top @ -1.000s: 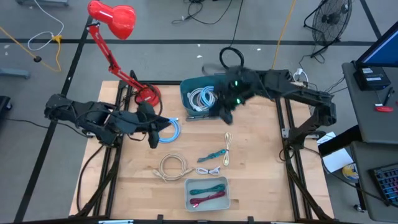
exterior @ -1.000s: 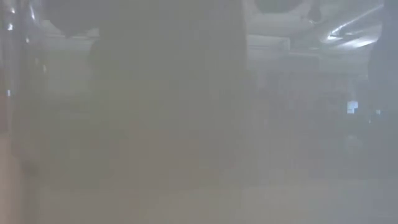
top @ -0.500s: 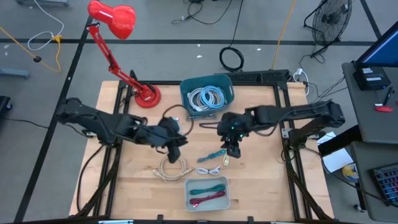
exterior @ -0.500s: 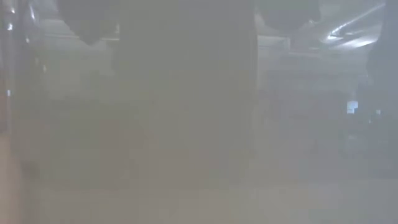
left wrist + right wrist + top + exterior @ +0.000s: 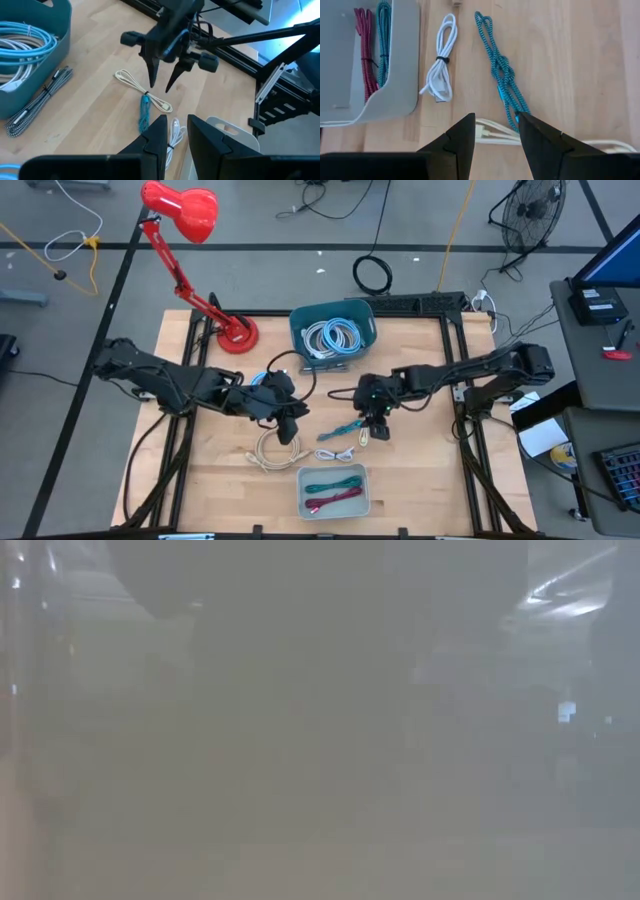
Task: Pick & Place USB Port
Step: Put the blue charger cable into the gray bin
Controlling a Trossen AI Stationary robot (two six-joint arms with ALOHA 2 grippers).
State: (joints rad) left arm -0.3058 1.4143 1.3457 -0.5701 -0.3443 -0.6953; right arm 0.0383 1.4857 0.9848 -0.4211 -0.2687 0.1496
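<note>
Several bundled USB cables lie flat on the wooden table: a teal braided one (image 5: 342, 428) (image 5: 502, 67), a white one (image 5: 340, 452) (image 5: 441, 72), a thin cream one (image 5: 131, 80) (image 5: 492, 131) and a beige coil (image 5: 277, 448). My right gripper (image 5: 372, 430) (image 5: 495, 120) stands open, pointing down over the teal cable's end where it crosses the cream cable. I cannot see it touch either. My left gripper (image 5: 296, 420) (image 5: 176, 120) is open with nothing between its fingers, left of the teal cable. The low view shows only haze.
A grey tray (image 5: 362, 502) holding a teal and a red cable sits at the near edge. A teal bin (image 5: 296, 330) of coiled cables stands at the far edge, a grey braided cable (image 5: 40, 97) beside it. A red lamp's base (image 5: 238, 335) is far left. A blue cable (image 5: 258, 378) lies by the left arm.
My right gripper has come from above the teal bin toward the near edge and dropped low over the teal braided cable, tipping further down. My left gripper has moved toward the table's right and near edges, sinking a little. The cables have stayed where they were.
</note>
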